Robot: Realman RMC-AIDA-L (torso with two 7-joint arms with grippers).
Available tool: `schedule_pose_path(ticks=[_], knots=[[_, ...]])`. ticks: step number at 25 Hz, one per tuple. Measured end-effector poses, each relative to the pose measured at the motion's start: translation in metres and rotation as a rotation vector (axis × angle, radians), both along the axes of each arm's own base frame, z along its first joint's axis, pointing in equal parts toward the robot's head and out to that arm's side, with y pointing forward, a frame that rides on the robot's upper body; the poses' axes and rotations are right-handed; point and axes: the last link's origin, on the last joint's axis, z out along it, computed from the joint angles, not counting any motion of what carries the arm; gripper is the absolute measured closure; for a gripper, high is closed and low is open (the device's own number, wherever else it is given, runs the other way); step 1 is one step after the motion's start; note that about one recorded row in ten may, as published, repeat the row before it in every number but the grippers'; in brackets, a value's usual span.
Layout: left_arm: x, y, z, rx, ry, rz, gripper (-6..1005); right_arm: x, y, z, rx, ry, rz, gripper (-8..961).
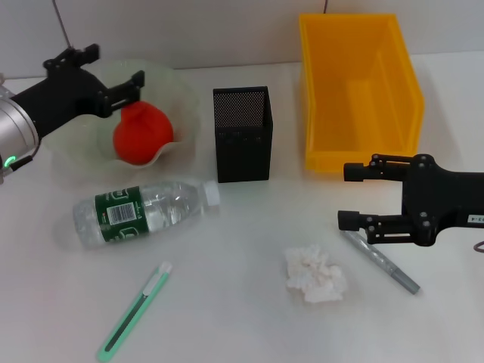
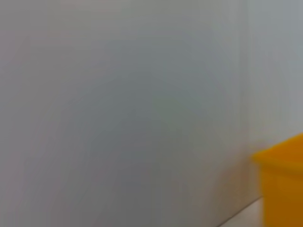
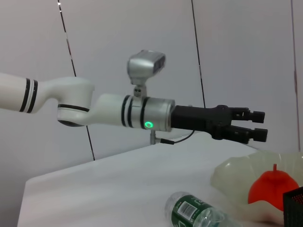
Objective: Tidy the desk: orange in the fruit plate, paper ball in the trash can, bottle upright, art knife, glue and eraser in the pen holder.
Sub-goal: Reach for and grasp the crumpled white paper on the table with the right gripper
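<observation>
The orange lies in the translucent fruit plate at the back left. My left gripper hovers open just above and behind it, holding nothing; the right wrist view shows the left gripper above the orange. A clear bottle with a green label lies on its side. The green art knife is at the front left, the paper ball at front centre. My right gripper is open, high above the far end of a grey glue stick. The eraser is out of view.
A black mesh pen holder stands at back centre. The yellow trash can sits at the back right, its corner showing in the left wrist view. A white wall runs behind the table.
</observation>
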Motion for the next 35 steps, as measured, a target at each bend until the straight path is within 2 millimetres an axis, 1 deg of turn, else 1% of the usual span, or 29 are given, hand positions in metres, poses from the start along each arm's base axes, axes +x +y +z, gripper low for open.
schedule_pose_path(ticks=[1,4,5,6,8,9,10,11,12,14,15,17,18,19,21,24,28,29,32,35], knots=[[0.004,-0.006,0.000,-0.026,-0.020,-0.044,285,0.000,0.000,0.000,0.000,0.000,0.000,191],[0.004,-0.006,0.000,-0.026,-0.020,-0.044,171,0.000,0.000,0.000,0.001,0.001,-0.001,191],[0.010,-0.021,0.004,-0.075,-0.046,-0.126,133,0.000,0.000,0.000,0.001,0.001,-0.001,191],[0.012,-0.027,0.005,-0.101,-0.050,-0.153,132,0.000,0.000,0.000,0.001,0.001,-0.001,191],[0.012,-0.027,0.005,-0.101,-0.050,-0.153,129,0.000,0.000,0.000,0.002,0.001,-0.002,191],[0.014,-0.035,0.007,-0.142,-0.056,-0.179,128,0.001,0.000,0.000,0.002,0.001,-0.003,191],[0.019,-0.050,0.011,-0.219,-0.055,-0.224,128,0.001,0.000,0.000,0.002,0.001,-0.003,191],[0.019,-0.050,0.011,-0.219,-0.055,-0.224,129,0.001,0.000,0.000,0.002,0.001,-0.003,191],[0.025,-0.059,0.013,-0.270,-0.053,-0.265,129,0.001,0.000,0.000,0.003,0.001,-0.004,191],[0.025,-0.059,0.013,-0.270,-0.053,-0.265,130,0.001,0.000,0.001,0.003,0.000,-0.004,191],[0.031,-0.080,0.023,-0.372,-0.070,-0.336,130,0.002,0.000,0.001,0.002,-0.004,-0.005,191],[0.031,-0.080,0.023,-0.372,-0.070,-0.336,131,0.002,0.000,0.001,0.000,-0.006,-0.005,191],[0.033,-0.085,0.029,-0.409,-0.088,-0.352,131,0.002,-0.001,0.001,-0.001,-0.009,-0.005,191],[0.033,-0.085,0.029,-0.409,-0.088,-0.352,131,0.003,-0.001,0.001,-0.002,-0.010,-0.006,191],[0.036,-0.098,0.040,-0.498,-0.128,-0.394,132,0.003,-0.002,0.001,-0.003,-0.011,-0.008,191],[0.033,-0.106,0.037,-0.562,-0.129,-0.391,133,0.005,-0.003,0.002,-0.002,-0.014,-0.010,191],[0.030,-0.109,0.032,-0.611,-0.123,-0.375,134,0.004,-0.003,0.003,0.002,-0.034,-0.002,191],[0.029,-0.112,0.024,-0.652,-0.118,-0.367,135,0.004,-0.003,0.004,-0.002,-0.043,-0.003,191],[0.030,-0.115,0.018,-0.676,-0.114,-0.369,135,0.003,-0.002,0.005,-0.025,-0.072,-0.022,191],[0.032,-0.116,0.015,-0.680,-0.115,-0.377,136,-0.002,0.004,0.010,-0.060,-0.113,-0.087,191]])
